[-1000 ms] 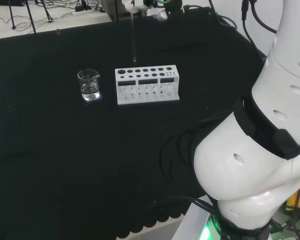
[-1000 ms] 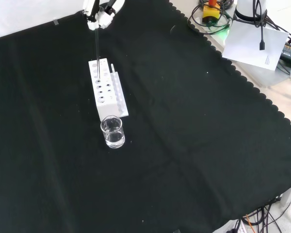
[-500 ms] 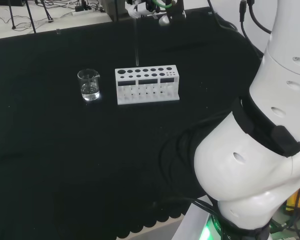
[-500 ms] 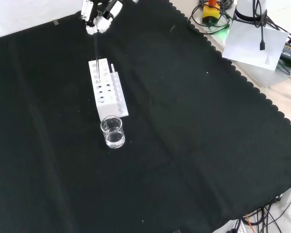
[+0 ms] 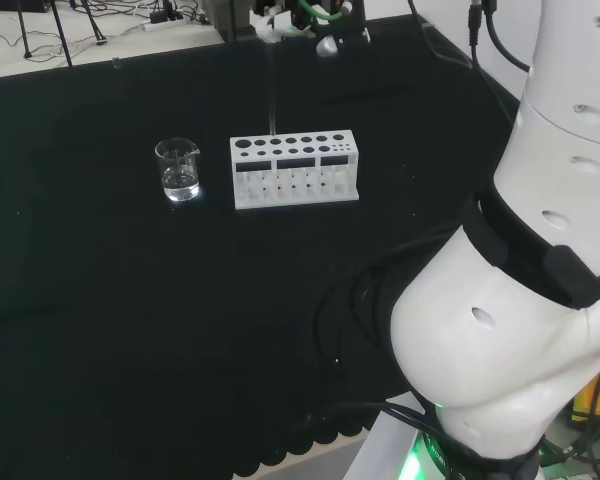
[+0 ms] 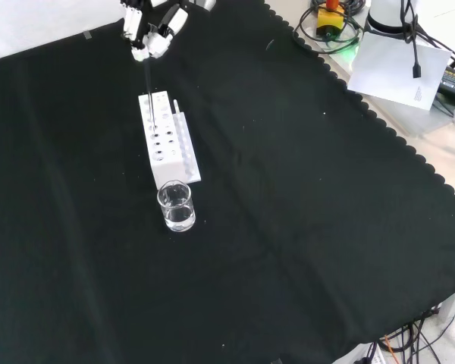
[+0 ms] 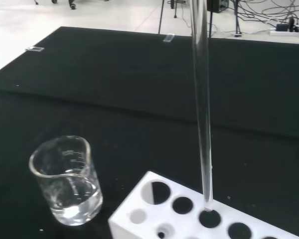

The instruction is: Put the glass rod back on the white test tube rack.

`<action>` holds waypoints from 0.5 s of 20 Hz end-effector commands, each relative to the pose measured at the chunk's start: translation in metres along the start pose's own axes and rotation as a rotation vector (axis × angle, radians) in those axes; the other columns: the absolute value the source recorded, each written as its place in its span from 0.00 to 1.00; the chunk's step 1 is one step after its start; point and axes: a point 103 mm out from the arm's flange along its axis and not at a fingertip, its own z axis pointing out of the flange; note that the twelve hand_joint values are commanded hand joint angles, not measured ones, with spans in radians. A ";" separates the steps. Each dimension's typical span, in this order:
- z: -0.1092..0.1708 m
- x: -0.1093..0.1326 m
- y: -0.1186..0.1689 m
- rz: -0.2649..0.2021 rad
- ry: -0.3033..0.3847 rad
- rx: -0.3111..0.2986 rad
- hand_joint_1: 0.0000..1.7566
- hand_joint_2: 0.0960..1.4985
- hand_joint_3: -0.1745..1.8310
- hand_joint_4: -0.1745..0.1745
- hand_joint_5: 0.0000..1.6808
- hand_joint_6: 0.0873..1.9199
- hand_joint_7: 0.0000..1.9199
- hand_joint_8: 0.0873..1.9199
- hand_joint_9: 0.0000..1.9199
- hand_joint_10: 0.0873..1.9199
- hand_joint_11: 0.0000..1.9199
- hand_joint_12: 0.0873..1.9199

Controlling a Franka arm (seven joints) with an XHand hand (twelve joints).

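Glass rod (image 7: 201, 99) hangs near-vertical, long axis upright, its lower tip just above a hole in the white test tube rack (image 6: 165, 139). The hand (image 6: 153, 29) pinches its top end between curled fingers, over the worktop's far edge in head view. Beaker (image 5: 178, 169) beside the rack holds a little clear liquid.

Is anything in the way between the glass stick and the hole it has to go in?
Nothing visible is. In the wrist view the glass rod hangs upright from the hand, its tip right at an open hole of the white rack. The beaker stands off to one side.
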 end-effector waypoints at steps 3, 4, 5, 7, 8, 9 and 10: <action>0.013 -0.016 -0.001 0.028 0.007 0.015 0.73 0.72 0.09 0.00 0.62 0.28 0.52 0.67 0.84 0.47 0.86 0.45; 0.013 -0.015 -0.001 0.027 0.010 0.016 0.73 0.72 0.09 0.00 0.62 0.28 0.52 0.67 0.84 0.47 0.86 0.45; 0.013 -0.013 0.000 0.025 0.010 0.015 0.73 0.72 0.09 0.00 0.62 0.28 0.52 0.67 0.84 0.47 0.86 0.45; 0.009 -0.009 0.001 0.019 0.006 0.010 0.73 0.72 0.09 0.00 0.62 0.28 0.52 0.67 0.84 0.47 0.86 0.45; 0.007 -0.008 0.002 0.018 0.004 0.008 0.73 0.72 0.09 0.00 0.62 0.28 0.52 0.67 0.84 0.47 0.86 0.45; 0.004 -0.007 0.002 0.015 0.000 0.005 0.73 0.72 0.09 0.00 0.62 0.28 0.52 0.67 0.84 0.47 0.86 0.45; 0.000 -0.005 0.003 0.013 -0.002 0.000 0.73 0.72 0.09 0.00 0.62 0.28 0.52 0.67 0.84 0.47 0.86 0.45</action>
